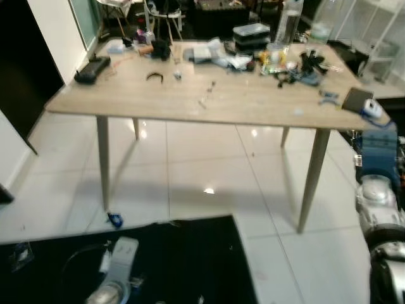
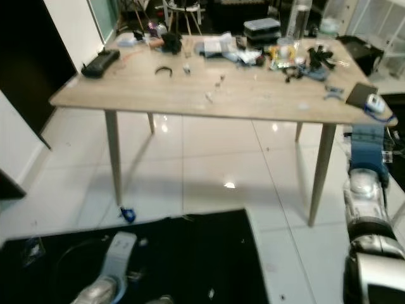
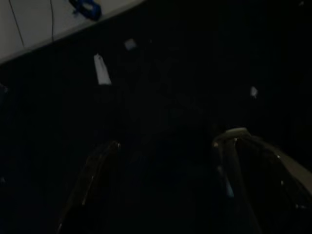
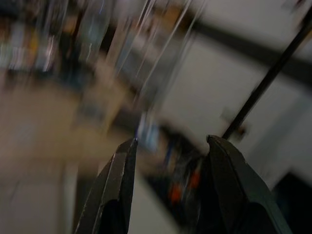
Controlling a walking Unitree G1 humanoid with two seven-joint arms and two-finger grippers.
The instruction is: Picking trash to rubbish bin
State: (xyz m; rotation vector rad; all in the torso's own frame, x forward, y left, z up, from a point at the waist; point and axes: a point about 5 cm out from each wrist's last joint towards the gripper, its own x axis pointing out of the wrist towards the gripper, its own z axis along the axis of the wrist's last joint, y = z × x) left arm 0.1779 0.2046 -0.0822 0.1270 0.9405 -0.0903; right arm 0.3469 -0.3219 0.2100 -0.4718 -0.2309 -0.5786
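Note:
A black mat (image 1: 183, 259) covers the floor in front of me, with small white paper scraps (image 3: 101, 69) scattered on it. A small blue object (image 1: 114, 220) lies on the white tiles at the mat's far edge, near a table leg. In the left wrist view my left gripper (image 3: 173, 138) hangs open low over the dark mat, nothing between its fingers, the scraps just ahead. My left arm (image 1: 117, 269) shows at the bottom left. My right arm (image 1: 378, 202) is raised at the right, beside the table's corner; its gripper (image 4: 170, 140) is open and the view is blurred.
A long wooden table (image 1: 253, 101) on slim angled legs stands ahead, cluttered at the back with a bottle (image 1: 288, 22), boxes, papers and cables. A black device (image 1: 93, 68) sits at its left end. A dark doorway opens at the left. White shelving stands at the back right.

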